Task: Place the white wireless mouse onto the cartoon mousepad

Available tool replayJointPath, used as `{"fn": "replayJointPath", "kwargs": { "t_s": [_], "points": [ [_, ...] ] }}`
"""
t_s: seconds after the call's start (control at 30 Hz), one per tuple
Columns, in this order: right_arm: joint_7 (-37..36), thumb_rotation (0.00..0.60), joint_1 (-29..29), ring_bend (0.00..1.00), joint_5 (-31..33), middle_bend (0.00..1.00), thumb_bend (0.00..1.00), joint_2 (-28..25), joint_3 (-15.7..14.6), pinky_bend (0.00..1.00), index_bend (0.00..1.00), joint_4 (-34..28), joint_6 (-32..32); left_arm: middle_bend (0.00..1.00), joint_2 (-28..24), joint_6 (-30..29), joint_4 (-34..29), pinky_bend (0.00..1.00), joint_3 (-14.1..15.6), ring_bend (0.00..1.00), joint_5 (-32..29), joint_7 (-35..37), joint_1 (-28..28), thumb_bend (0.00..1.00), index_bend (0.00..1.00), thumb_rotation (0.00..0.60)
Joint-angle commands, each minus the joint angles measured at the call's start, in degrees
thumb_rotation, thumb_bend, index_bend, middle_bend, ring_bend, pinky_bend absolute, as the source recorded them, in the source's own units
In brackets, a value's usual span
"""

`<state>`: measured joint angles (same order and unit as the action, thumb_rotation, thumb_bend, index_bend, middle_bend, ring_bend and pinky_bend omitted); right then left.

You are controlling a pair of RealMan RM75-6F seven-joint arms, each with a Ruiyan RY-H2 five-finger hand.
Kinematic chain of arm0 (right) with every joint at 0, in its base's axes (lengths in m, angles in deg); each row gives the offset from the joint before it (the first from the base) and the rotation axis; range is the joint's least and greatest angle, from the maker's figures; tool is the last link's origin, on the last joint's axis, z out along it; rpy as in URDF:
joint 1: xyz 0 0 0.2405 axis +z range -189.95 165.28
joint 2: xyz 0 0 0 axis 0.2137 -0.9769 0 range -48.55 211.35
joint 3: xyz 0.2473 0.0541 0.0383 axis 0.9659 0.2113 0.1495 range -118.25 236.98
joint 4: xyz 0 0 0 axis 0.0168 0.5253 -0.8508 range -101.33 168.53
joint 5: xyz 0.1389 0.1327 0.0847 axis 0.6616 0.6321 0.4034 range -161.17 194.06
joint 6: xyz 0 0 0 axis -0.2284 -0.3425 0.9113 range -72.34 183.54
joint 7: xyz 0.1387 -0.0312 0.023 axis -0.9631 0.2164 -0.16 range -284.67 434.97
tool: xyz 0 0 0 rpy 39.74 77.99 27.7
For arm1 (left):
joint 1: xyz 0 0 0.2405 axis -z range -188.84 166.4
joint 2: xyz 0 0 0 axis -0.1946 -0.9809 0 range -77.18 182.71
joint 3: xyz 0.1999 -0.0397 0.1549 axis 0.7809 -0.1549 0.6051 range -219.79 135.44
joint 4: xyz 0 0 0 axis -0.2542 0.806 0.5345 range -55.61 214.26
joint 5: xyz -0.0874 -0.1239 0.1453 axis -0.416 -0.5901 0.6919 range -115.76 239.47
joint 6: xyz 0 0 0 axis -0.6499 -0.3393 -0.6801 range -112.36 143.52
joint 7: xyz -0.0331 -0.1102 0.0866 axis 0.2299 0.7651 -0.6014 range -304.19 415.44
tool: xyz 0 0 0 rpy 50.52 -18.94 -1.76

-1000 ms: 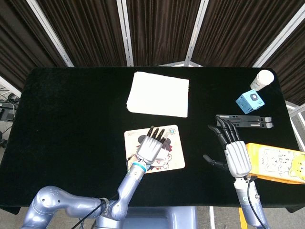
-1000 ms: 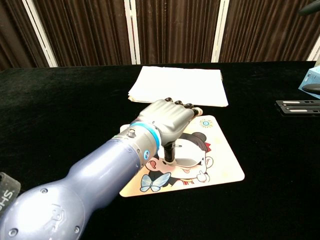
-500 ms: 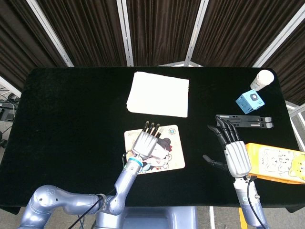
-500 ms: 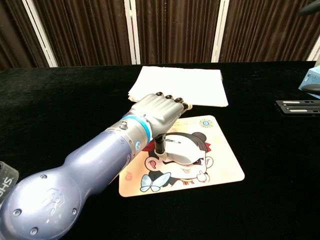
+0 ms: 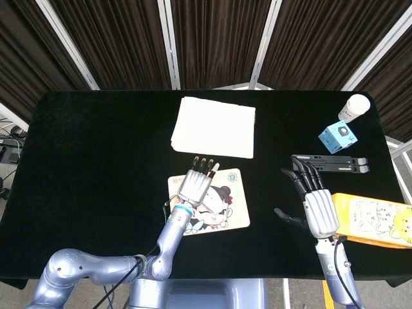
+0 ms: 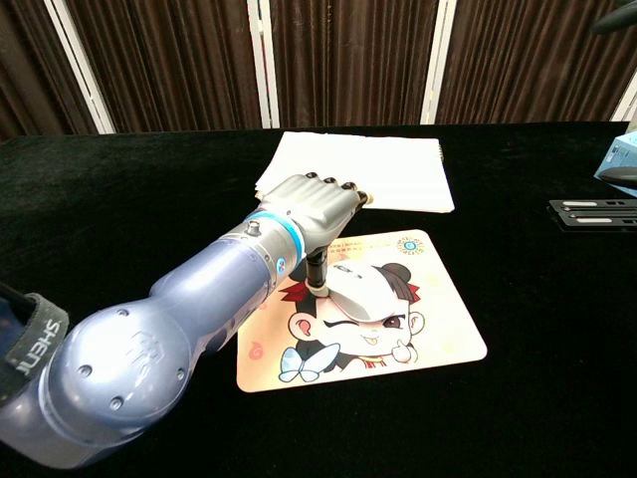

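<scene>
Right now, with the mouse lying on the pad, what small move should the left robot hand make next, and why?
Probably lift the left robot hand up and back toward the robot. The white wireless mouse already lies on the cartoon-printed mousepad, and the hand hangs over the pad's far left part with one fingertip close to or touching the mouse, so clearing it without nudging seems all that is left.

White mouse [image 6: 360,296] on a cream mousepad [image 6: 438,329] — red-and-black cartoon print — over black tablecloth [image 5: 96,154].

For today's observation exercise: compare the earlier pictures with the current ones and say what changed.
The left hand drew back off the mouse, toward the mousepad's far left corner, leaving the mouse uncovered on the pad; its thumb tip may still touch it. The right hand, paper stack and other items stayed put.
</scene>
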<state>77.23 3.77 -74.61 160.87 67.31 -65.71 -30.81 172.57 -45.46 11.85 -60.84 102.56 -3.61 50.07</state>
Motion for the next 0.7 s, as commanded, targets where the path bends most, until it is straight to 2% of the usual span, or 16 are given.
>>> {"fn": "replayJointPath", "kwargs": {
  "t_s": [0.03,0.7],
  "points": [
    [-0.1,0.6,0.0,0.0,0.1,0.0,0.14,-0.1,0.0,0.0,0.14,-0.1,0.1,0.0,0.4,0.5,1.0,0.0,-0.8,0.0,-0.8,-0.1,0.6,0.0,0.0,0.6],
    [-1.2,0.6,0.2,0.0,1.6,0.0,0.14,-0.5,0.7,0.0,0.14,-0.3,1.4,0.0,3.5,2.3,8.7,0.0,-4.0,0.0,-1.9,1.5,3.9,0.01,0.0,0.6]
  ]
}}
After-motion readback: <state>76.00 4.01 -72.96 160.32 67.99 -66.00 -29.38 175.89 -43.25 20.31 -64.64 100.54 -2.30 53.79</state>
